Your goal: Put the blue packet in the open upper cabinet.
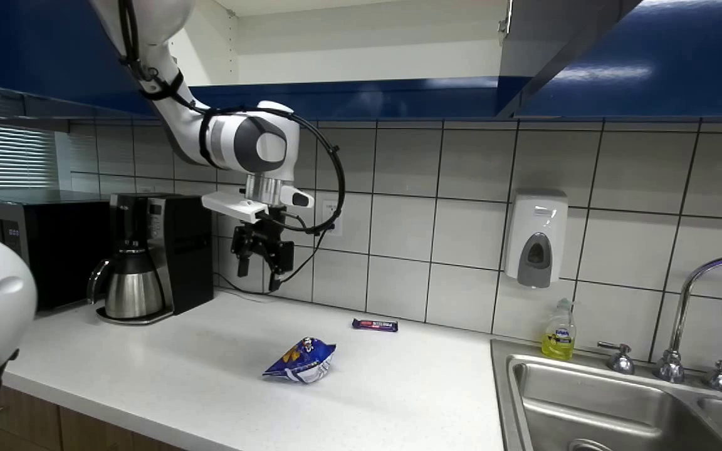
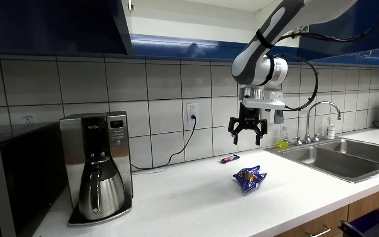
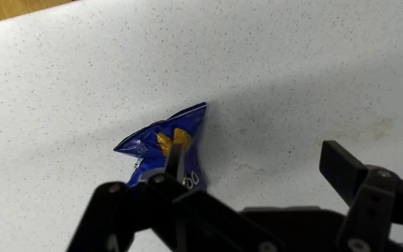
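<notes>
**Tool [image 2: 246,141] poised, unladen, above a blue chip packet [image 1: 303,361]**

The tool points down, its fingers [image 2: 235,140] spread and grasping nothing, well apart from the packet; the posture presumably serves to straddle it from above. The packet rests on the countertop [image 1: 167,363] between front and back edges, with the coffee maker [image 2: 99,171] toward one end and the sink [image 1: 505,391] toward the other. Its puffed middle should offer a ready pinch, though the film may crinkle or slip. A dark bar wrapper [image 2: 229,159] lies near the back edge, apart from the packet. Above that edge, the open upper cabinet [image 1: 361,59] shows its white interior, accessible, in all likelihood, to receive the packet. In the wrist view, one finger [image 3: 175,161] visually overlaps the packet while its counterpart stands against the countertop surface, so a sideways correction probably precedes any descent. The former hides part of the lettering and the packet's end toward the tool. The cabinet's floor cannot be seen from below, and both exterior views crop its top.
</notes>
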